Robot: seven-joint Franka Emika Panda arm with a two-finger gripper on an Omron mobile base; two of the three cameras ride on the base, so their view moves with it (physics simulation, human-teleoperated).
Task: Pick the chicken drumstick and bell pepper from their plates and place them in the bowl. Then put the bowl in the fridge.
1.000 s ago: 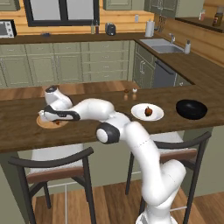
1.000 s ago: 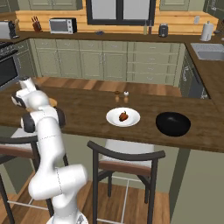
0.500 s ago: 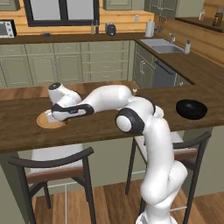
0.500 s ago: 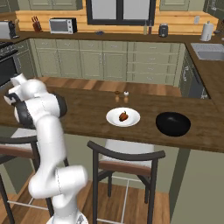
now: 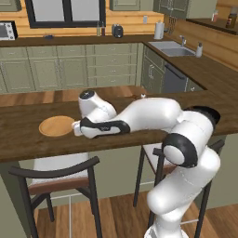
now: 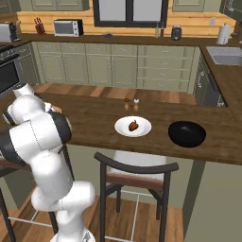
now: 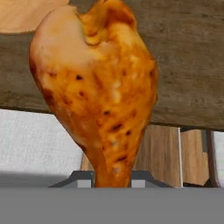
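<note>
With the chicken drumstick (image 7: 98, 94) clenched by its thin bone end between my fingertips, I judge I am in the carrying step, the first of the two foods lifted off its plate. Its plump end stands up toward twelve o'clock in my hand view, over the counter edge. My gripper (image 5: 77, 128) sits just beside the tan wooden plate (image 5: 55, 126), at its three o'clock. In the right base view the bell pepper (image 6: 133, 125) waits on the white plate (image 6: 133, 126), with the black bowl (image 6: 187, 133) at its three o'clock. Next I should swing across and let go above that bowl.
</note>
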